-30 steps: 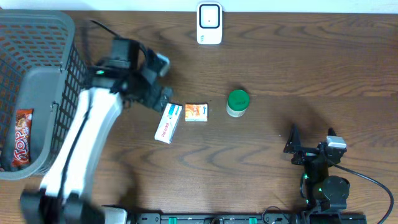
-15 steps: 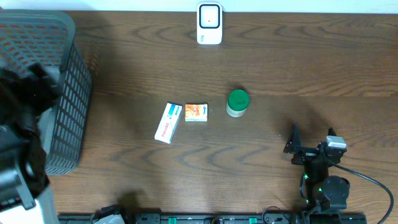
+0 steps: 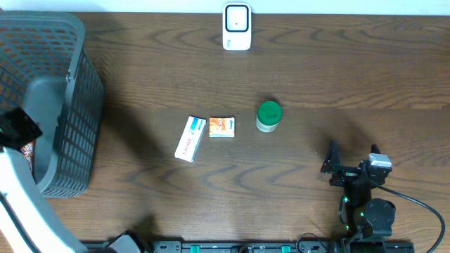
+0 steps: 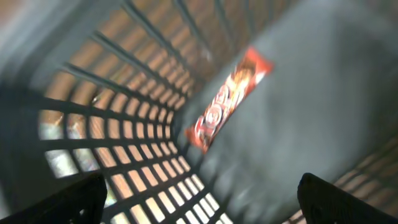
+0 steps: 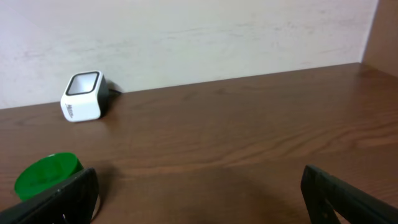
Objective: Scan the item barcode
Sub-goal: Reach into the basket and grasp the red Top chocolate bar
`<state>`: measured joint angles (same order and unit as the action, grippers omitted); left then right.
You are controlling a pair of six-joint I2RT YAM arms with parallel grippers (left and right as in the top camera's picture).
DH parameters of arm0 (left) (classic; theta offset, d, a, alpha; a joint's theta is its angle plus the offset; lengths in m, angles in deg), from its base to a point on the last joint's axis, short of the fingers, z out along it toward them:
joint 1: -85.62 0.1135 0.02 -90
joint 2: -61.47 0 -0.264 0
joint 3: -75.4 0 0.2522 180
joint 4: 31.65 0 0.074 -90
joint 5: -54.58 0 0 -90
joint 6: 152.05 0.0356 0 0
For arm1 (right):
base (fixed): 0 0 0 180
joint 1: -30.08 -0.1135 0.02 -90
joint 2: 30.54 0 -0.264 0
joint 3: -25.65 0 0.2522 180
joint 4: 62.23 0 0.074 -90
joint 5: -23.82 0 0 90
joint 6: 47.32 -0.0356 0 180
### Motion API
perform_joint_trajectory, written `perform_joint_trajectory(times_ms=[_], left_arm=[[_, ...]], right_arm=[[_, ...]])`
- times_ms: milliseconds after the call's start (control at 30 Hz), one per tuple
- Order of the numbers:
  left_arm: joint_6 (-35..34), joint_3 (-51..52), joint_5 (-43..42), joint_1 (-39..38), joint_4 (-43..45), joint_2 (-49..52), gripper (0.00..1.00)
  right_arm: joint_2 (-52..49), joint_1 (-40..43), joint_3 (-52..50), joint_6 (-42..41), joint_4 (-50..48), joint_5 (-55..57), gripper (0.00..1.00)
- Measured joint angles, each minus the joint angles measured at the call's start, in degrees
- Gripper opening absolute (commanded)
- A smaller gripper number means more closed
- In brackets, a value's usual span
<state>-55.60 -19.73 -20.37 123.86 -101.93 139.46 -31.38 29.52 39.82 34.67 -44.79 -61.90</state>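
Grey plastic lattice basket (image 3: 77,119) bore a grid pattern; glossy snack wrapper (image 4: 227,99) was red-orange; round jar lid (image 3: 268,112) was green; slim cardboard carton (image 3: 190,138) was white and blue.

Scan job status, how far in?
Still to do, apparently: one red snack wrapper lies in the grey plastic basket. In hand: nothing; left gripper open at the basket, right gripper open, idle. Done, apparently: white-and-blue carton, small orange box and green-lidded jar sit on the table, none at the white scanner.
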Motion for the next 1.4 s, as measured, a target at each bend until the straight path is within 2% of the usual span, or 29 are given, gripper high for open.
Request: perform_joint_trajectory(times_ms=[267, 400, 600, 867, 1100, 1267, 1400], left_arm=[[11.4, 1.4, 0.2, 0.4, 2.3, 11.3, 0.98], [14.4, 1.4, 0.2, 0.4, 4.5, 17.2, 0.98], [15.9, 1.4, -1.7, 1.3, 8.1, 25.5, 0.98], [16.4, 1.4, -3.4, 5.4, 12.4, 31.7, 0.99], [16.5, 1.4, -13.2, 11.2, 14.1, 33.1, 0.96], [17.6, 1.4, -16.3, 13.1, 14.3, 35.1, 0.88], [17.9, 1.0, -18.2, 13.1, 14.4, 36.0, 0.75]], right_arm=[[0.0, 0.0, 0.0, 0.0, 0.0, 0.0, 0.99], [0.0, 0.0, 0.0, 0.0, 0.0, 0.0, 0.99], [0.0, 0.0, 0.0, 0.0, 0.0, 0.0, 0.99], [0.0, 0.0, 0.0, 0.0, 0.0, 0.0, 0.99], [0.0, 0.0, 0.0, 0.0, 0.0, 0.0, 0.99], [0.0, 0.0, 0.0, 0.0, 0.0, 0.0, 0.99], [0.0, 0.0, 0.0, 0.0, 0.0, 0.0, 0.99]])
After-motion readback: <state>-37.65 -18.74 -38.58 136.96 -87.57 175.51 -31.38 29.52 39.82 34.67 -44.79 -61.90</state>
